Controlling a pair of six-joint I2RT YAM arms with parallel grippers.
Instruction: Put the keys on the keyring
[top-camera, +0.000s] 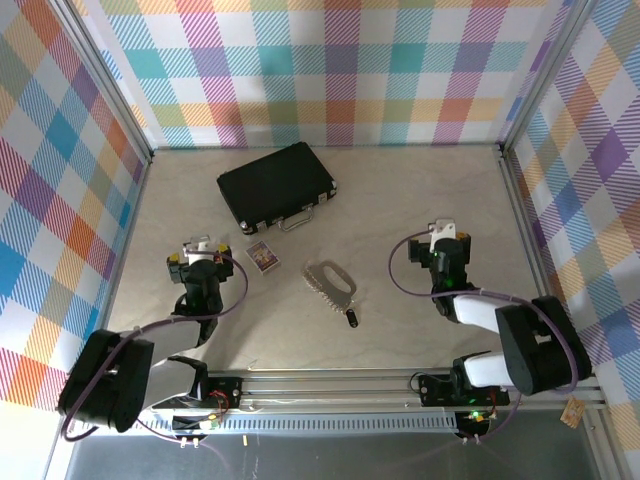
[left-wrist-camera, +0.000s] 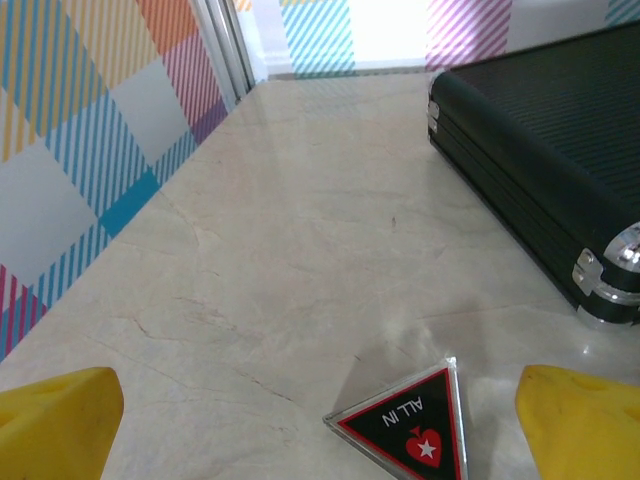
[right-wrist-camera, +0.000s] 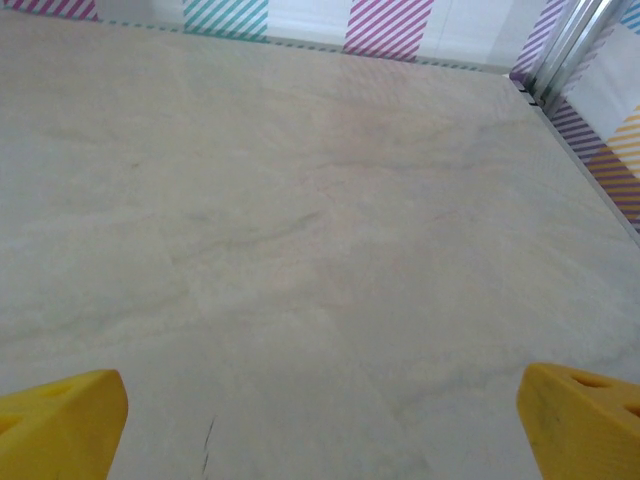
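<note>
Step 1, not started: left fingers (left-wrist-camera: 60, 420) & right fingers (right-wrist-camera: 65, 415) both wide open, empty. Keys (top-camera: 330, 284) lie on surface (top-camera: 260, 325) betw. arms; next move: reach in, grip one

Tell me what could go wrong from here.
The keys lie flat on the table, so a pinch may slip. The ALL IN token sits just ahead of the open left gripper; sweeping toward the keys could knock it. The right gripper reaching in too could collide with the left.
</note>
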